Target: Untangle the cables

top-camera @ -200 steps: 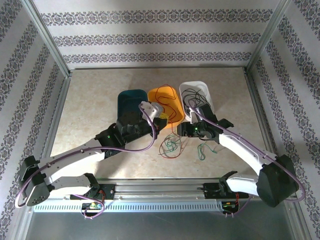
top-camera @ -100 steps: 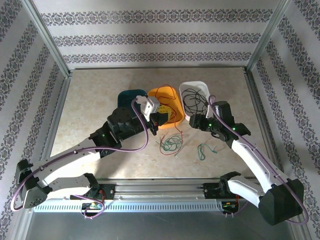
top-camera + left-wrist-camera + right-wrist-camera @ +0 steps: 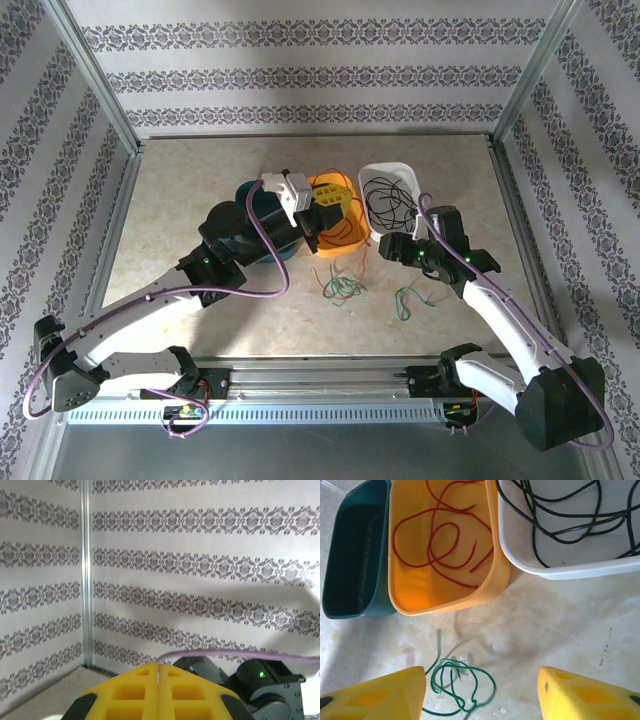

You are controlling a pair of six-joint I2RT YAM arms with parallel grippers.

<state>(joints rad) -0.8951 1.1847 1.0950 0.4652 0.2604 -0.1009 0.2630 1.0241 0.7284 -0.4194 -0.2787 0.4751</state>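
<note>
Where right pincer (image 3: pixel 482 690) gapes, green cables (image 3: pixel 464 684) lie.

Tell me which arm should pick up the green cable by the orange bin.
Right. The right gripper is open, and its wrist view shows the green cable on the table between its fingers. The left gripper is shut, raised over the orange bin and facing the wall.
</note>
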